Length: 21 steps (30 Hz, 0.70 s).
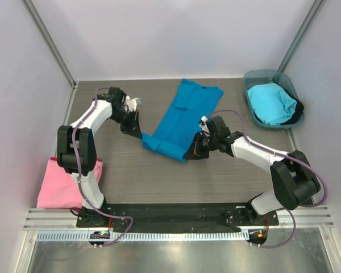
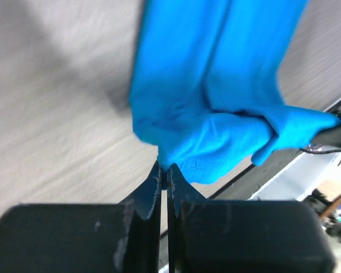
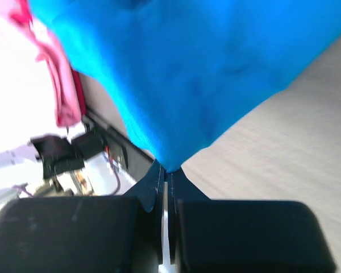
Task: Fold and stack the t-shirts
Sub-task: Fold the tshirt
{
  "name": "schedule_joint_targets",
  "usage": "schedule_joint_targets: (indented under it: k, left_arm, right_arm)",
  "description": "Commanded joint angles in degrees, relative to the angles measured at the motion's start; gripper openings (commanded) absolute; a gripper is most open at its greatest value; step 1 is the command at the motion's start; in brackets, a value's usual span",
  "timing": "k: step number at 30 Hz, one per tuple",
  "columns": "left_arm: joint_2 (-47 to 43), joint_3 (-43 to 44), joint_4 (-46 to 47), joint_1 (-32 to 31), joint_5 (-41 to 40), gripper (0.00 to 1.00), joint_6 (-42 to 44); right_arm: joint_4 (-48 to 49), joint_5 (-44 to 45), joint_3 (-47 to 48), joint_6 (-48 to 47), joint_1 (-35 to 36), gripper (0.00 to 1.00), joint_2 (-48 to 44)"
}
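The deep blue t-shirt (image 1: 184, 116) lies folded lengthwise in the middle of the table, its near end lifted. My left gripper (image 1: 141, 134) is shut on its near left corner (image 2: 176, 153). My right gripper (image 1: 194, 149) is shut on its near right corner (image 3: 176, 148). The pink t-shirt (image 1: 59, 185) lies folded at the near left edge, partly behind the left arm; it also shows in the right wrist view (image 3: 57, 85). The lighter cyan t-shirt (image 1: 271, 103) lies bunched in the teal tub (image 1: 253, 79) at the back right.
A dark item (image 1: 298, 109) lies inside the tub by its right rim. The black base rail (image 1: 176, 211) runs along the near edge. White walls enclose the table on three sides.
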Motion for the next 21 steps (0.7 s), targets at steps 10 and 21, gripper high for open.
schedule_joint_targets:
  k: [10,21]
  left_arm:
    - [13.3,22.9,0.3,-5.5,0.3,0.0,-1.3]
    - [20.0,30.4,3.5,-6.4,-1.6,0.0,-3.7]
  right_arm:
    - [5.0,0.4,2.5,-4.6,-11.3,0.01,1.6]
    - [6.4,0.6,4.9,-8.4,-16.1,0.01,6.5]
